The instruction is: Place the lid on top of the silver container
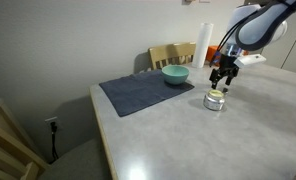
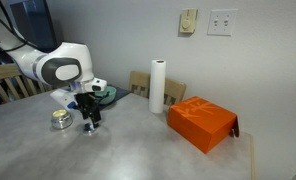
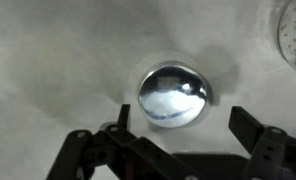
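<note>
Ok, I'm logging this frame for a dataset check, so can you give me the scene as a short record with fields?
gripper: open, holding nothing, hovering close to the silver container
lid: silver disc, on the table under the gripper, apart from the silver container
silver container: upright on the bare table, beside the dark mat
teal bowl: on the dark mat
other items: orange box and paper towel roll, both apart from the gripper
task state: lid not on the container

The white arm [image 1: 258,25] bent over and pointed straight down, its gripper [image 1: 223,78] hanging vertical. In the wrist view the dark fingers [image 3: 116,125] stood spread wide apart, clasping nothing.
</note>
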### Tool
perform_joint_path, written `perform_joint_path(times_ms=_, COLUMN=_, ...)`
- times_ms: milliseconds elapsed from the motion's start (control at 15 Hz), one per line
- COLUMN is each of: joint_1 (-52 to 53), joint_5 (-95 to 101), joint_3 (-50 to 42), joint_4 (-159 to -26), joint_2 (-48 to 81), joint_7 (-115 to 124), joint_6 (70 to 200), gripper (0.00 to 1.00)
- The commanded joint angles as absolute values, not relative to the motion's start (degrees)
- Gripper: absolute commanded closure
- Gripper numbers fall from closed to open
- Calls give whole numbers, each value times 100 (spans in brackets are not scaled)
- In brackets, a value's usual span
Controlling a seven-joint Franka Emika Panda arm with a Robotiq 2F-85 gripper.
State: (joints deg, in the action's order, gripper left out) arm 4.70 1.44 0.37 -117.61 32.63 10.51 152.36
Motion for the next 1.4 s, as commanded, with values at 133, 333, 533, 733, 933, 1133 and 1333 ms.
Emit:
perform_joint_path(times_ms=133, joint_1=544, joint_5=-4, joint_3=2, joint_4=-11747, joint_2=3301, joint_7=1241, joint_6=14976, gripper=0)
perform_joint_path(times_ms=333, joint_1=528, joint_5=-59, joint_3=37, joint_4=-11753, joint_2=3286, joint_7=1207, joint_6=14965, gripper=0)
perform_joint_path(times_ms=533, joint_1=622, joint_5=47, joint_3=-86, joint_4=-11767, joint_2=3282, joint_7=1332, joint_6=14926, gripper=0)
perform_joint_path(times_ms=733, joint_1=680, joint_5=121, joint_3=-197, joint_4=-11772, joint_2=3294, joint_7=1410, joint_6=14886, gripper=0)
perform_joint_path(times_ms=933, joint_1=648, joint_5=74, joint_3=-177, joint_4=-11738, joint_2=3319, joint_7=1349, joint_6=14835, gripper=0)
perform_joint_path(times_ms=1133, joint_1=633, joint_5=48, joint_3=-151, joint_4=-11687, joint_2=3346, joint_7=1332, joint_6=14758, gripper=0)
perform_joint_path(times_ms=1333, joint_1=642, joint_5=72, joint_3=-165, joint_4=-11635, joint_2=3382, joint_7=1340, joint_6=14637, gripper=0)
